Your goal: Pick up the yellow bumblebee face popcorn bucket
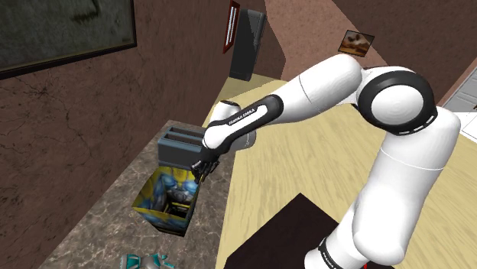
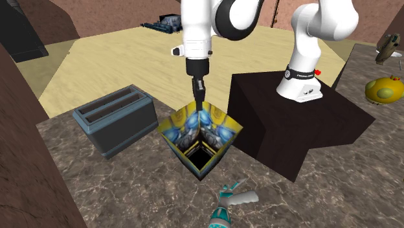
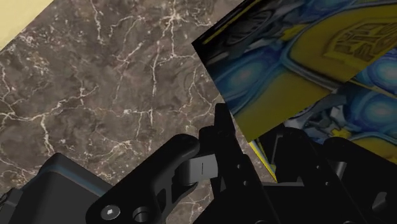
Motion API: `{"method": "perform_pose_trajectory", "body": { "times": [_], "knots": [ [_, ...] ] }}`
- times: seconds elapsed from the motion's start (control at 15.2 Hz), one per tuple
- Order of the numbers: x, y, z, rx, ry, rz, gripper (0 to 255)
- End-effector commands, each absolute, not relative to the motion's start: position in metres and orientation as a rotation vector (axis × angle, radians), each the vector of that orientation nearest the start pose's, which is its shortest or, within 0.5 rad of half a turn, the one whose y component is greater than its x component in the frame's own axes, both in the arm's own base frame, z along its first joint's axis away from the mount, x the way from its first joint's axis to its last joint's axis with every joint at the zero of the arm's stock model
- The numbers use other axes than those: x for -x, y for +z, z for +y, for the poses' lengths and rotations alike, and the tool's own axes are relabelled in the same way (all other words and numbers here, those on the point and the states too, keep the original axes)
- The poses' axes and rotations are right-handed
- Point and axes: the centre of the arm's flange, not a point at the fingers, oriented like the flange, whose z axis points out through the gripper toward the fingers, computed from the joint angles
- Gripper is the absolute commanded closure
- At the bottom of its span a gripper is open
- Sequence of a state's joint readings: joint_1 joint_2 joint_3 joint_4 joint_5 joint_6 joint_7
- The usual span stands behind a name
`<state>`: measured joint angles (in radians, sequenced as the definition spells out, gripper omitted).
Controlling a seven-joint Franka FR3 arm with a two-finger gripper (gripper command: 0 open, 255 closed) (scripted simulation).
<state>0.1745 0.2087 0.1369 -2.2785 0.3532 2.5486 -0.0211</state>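
The popcorn bucket is a square open-topped box printed with a yellow and blue robot face. It stands on the dark marble counter beside a toaster. In the shoulder view the popcorn bucket sits just below the hand. My gripper comes straight down onto the bucket's far rim corner. In the wrist view the gripper has its black fingers close together, with the yellow edge of the bucket's wall clasped between them. In the shoulder view the gripper touches the bucket's top edge.
A grey-blue two-slot toaster stands close to the bucket. A teal and grey hand tool lies near the counter's front. The dark stand box is on the bucket's other side. A yellow rounded object sits far right.
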Motion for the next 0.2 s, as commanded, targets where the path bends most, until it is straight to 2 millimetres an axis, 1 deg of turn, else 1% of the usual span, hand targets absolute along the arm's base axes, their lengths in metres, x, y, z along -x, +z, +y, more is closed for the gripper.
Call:
{"method": "perform_pose_trajectory", "body": {
  "times": [0.0, 0.13],
  "knots": [
    [-0.5154, 0.2823, 0.1619, 2.899, -0.043, -0.059, 255],
    [-0.5153, 0.2831, 0.1619, 2.899, -0.043, -0.059, 255]
  ]
}}
